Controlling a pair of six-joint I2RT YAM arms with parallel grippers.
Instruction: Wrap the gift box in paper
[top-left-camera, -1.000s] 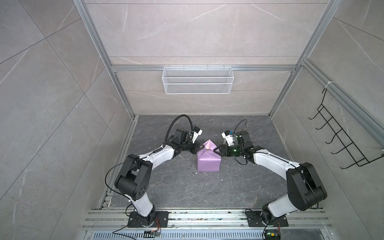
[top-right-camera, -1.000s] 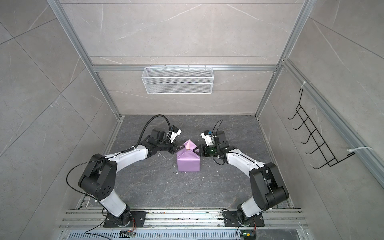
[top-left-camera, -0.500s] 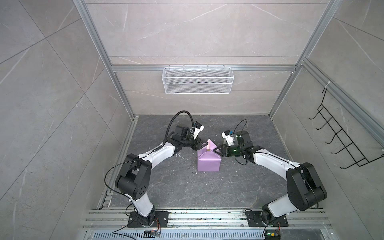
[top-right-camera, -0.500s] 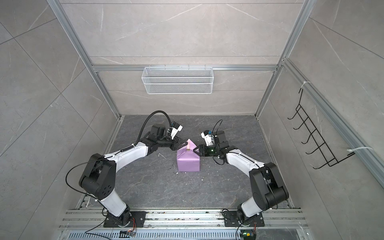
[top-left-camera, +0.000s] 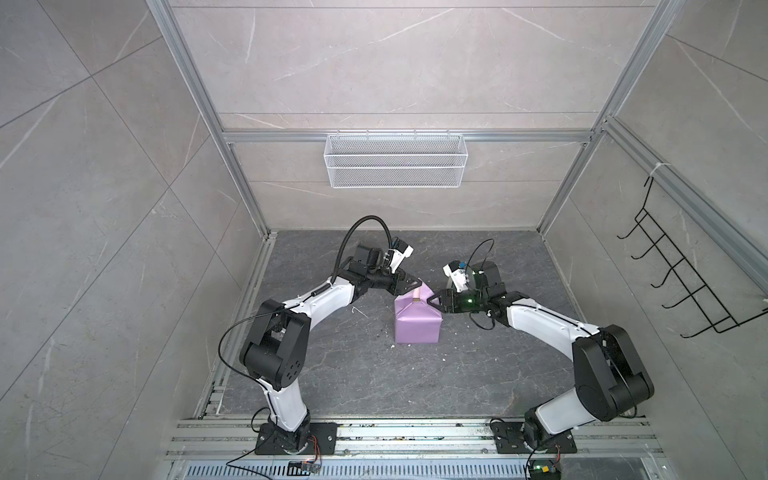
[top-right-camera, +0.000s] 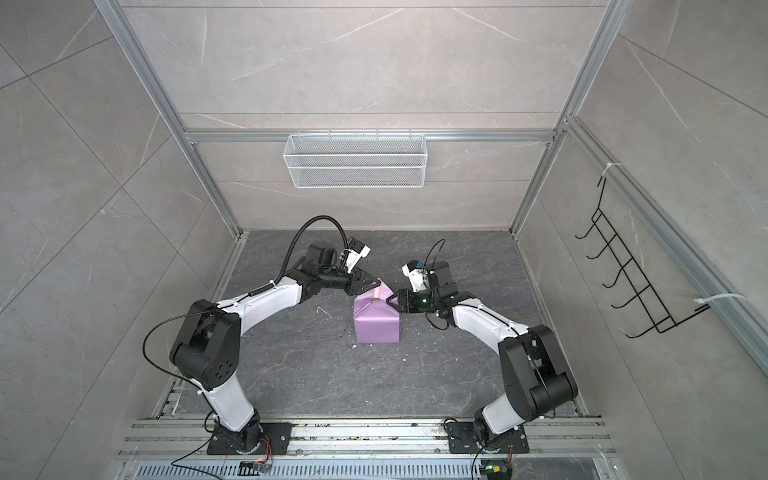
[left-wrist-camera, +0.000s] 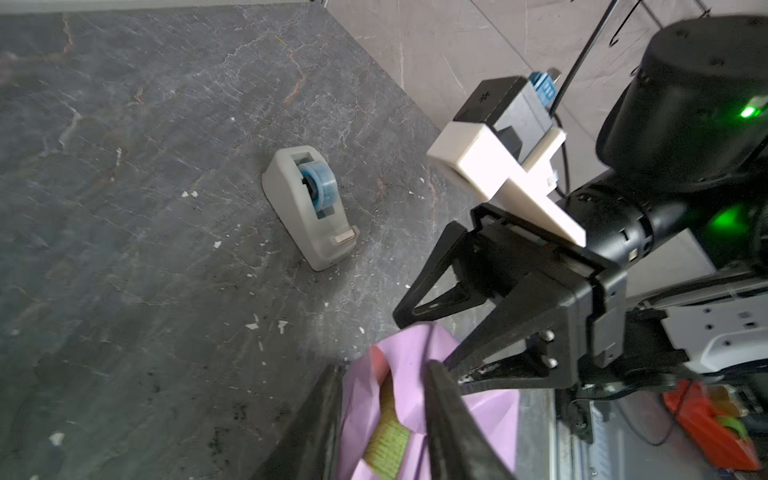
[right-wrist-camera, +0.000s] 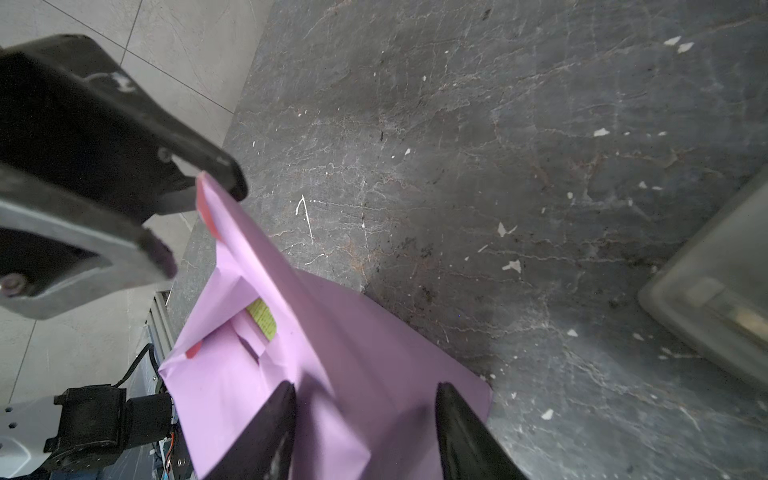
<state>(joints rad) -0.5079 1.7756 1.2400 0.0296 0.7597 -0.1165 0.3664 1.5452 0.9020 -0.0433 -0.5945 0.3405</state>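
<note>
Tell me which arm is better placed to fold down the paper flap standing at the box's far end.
Left, probably. The left gripper stands open at the tip of the upright flap of the paper; the right gripper sits lower, astride the wrapped side.

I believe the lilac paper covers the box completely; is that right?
Not completely: a strip of the box shows yellow-green through a gap in the folds of the lilac paper, plain in the right wrist view.

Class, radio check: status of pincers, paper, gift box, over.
Left pincer open astride upright paper flap. Right pincer open, at wrapped end. Gift box peeks through gap. Tape dispenser apart.
</note>
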